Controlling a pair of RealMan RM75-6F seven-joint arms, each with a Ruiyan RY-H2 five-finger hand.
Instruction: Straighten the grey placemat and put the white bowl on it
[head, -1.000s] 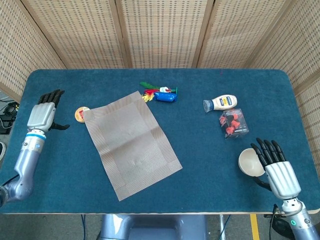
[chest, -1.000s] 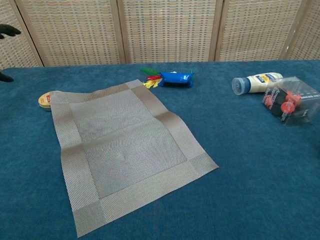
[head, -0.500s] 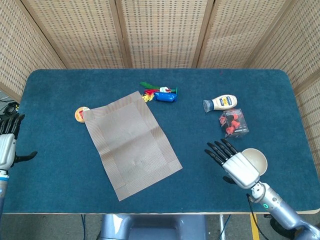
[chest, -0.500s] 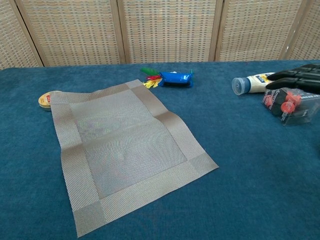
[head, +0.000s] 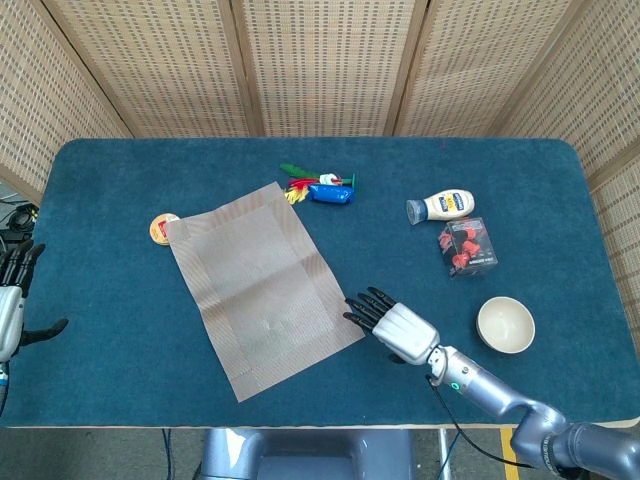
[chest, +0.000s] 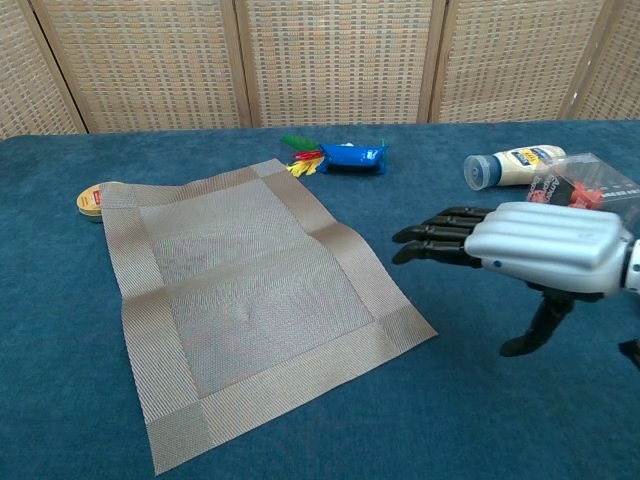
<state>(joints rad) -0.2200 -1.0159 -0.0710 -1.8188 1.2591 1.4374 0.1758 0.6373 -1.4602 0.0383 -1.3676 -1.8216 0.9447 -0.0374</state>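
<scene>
The grey placemat (head: 264, 285) (chest: 242, 290) lies skewed on the blue table, its long side running from upper left to lower right. The white bowl (head: 505, 324) stands empty near the table's right front, seen only in the head view. My right hand (head: 394, 326) (chest: 520, 240) hovers open, fingers stretched out flat toward the placemat's near right corner, a short way from its edge and left of the bowl. My left hand (head: 10, 299) is open at the far left edge, off the table, holding nothing.
A small round tin (head: 162, 228) (chest: 91, 199) touches the placemat's far left corner. A blue packet with coloured pieces (head: 322, 188) (chest: 345, 156) lies behind the mat. A mayonnaise bottle (head: 440, 206) (chest: 512, 165) and a clear box of red parts (head: 468, 246) (chest: 585, 192) lie at the right.
My right hand has swept left from beside the bowl to the placemat's near right corner, leaving the bowl standing alone. My left hand has pulled back off the table's left edge.
</scene>
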